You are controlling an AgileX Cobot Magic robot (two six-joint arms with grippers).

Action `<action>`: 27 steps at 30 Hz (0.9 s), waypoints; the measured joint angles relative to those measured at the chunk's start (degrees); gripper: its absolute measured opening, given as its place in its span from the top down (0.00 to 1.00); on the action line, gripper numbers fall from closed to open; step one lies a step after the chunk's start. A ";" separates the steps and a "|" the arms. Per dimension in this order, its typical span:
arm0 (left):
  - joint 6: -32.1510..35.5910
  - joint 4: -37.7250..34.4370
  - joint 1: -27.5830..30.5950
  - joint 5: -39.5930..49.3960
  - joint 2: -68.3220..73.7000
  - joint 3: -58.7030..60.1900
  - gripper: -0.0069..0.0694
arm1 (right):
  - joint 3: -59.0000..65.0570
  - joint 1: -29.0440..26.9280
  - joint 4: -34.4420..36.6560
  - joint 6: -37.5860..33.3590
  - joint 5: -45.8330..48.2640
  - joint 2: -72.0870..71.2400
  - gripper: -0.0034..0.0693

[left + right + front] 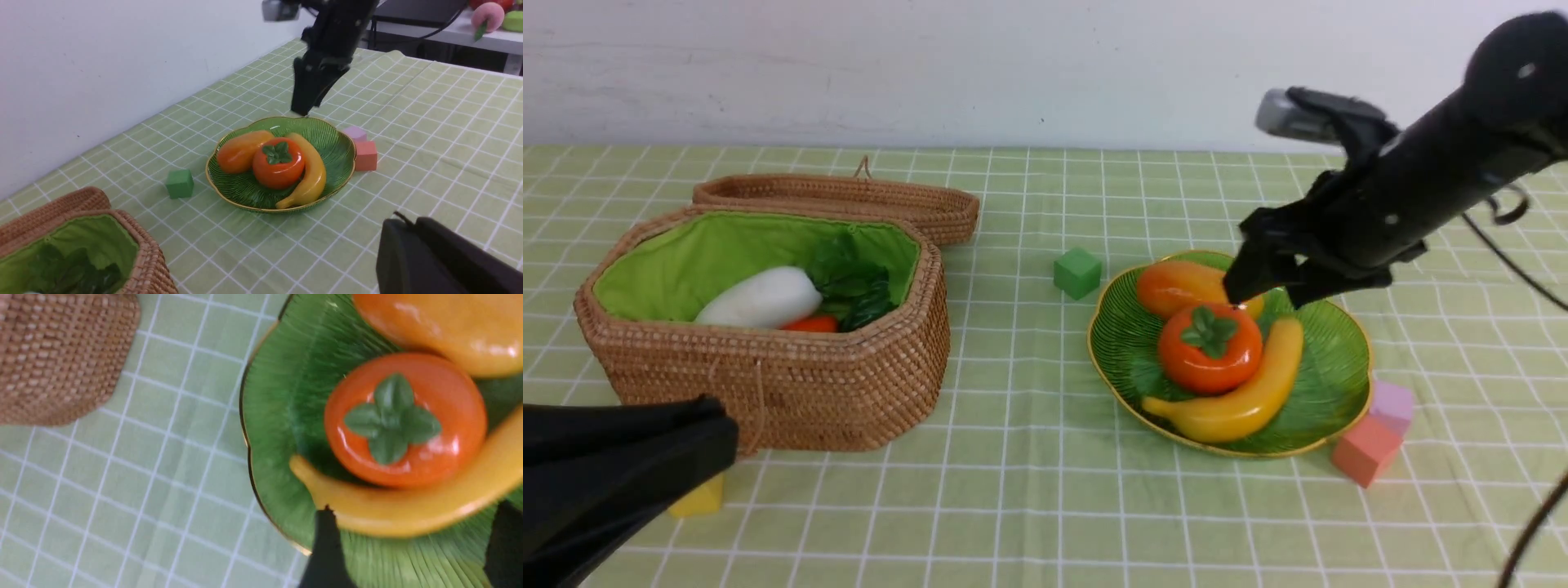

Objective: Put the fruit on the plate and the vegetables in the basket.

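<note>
The green plate [1346, 377] holds the fruit: a yellow banana [1250, 394], an orange-red persimmon [1210, 349] and a mango [1176, 286]. My right gripper [1262, 292] moves open well above the plate, with nothing between its fingers. In the right wrist view its fingers [326, 539] straddle bare plate [286, 416] beside the banana [408, 514]. The wicker basket [792, 384] holds a white radish [760, 298], a carrot [810, 324] and green leaves. My left gripper [719, 429] is shut and empty, high in front of the basket.
The basket's lid [849, 200] lies behind it. A green cube [1077, 272] sits left of the plate. A pink cube [1365, 449] and a lilac cube [1392, 404] touch the plate's near right edge. A yellow cube [698, 498] sits by my left arm.
</note>
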 joint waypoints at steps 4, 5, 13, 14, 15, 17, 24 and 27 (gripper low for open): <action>-5.63 1.49 0.00 0.00 -0.23 0.00 0.93 | 0.76 0.01 -6.95 4.22 7.75 -9.03 0.65; -7.45 2.62 0.00 -0.13 -0.80 0.17 0.93 | 1.58 0.07 -8.15 4.96 9.14 -11.61 0.73; -25.03 11.98 0.00 -1.06 -13.61 8.34 0.93 | 17.33 0.07 -14.16 11.36 13.34 -35.30 0.97; -26.85 12.39 0.00 -1.76 -15.34 10.14 0.93 | 20.23 0.07 -14.44 12.52 13.60 -38.84 0.97; -28.76 12.63 0.00 -2.94 -17.15 12.37 0.93 | 23.77 0.07 -14.71 13.95 13.73 -43.12 0.96; -30.40 12.83 0.00 -4.75 -19.07 15.64 0.93 | 28.48 0.07 -15.20 15.80 13.59 -48.74 0.95; -31.67 13.00 0.00 -11.08 -20.93 24.23 0.93 | 45.47 0.07 -18.50 23.89 8.39 -68.01 0.95; -31.85 13.00 0.00 -11.18 -20.95 26.15 0.93 | 49.87 0.07 -20.00 24.78 3.80 -71.92 0.94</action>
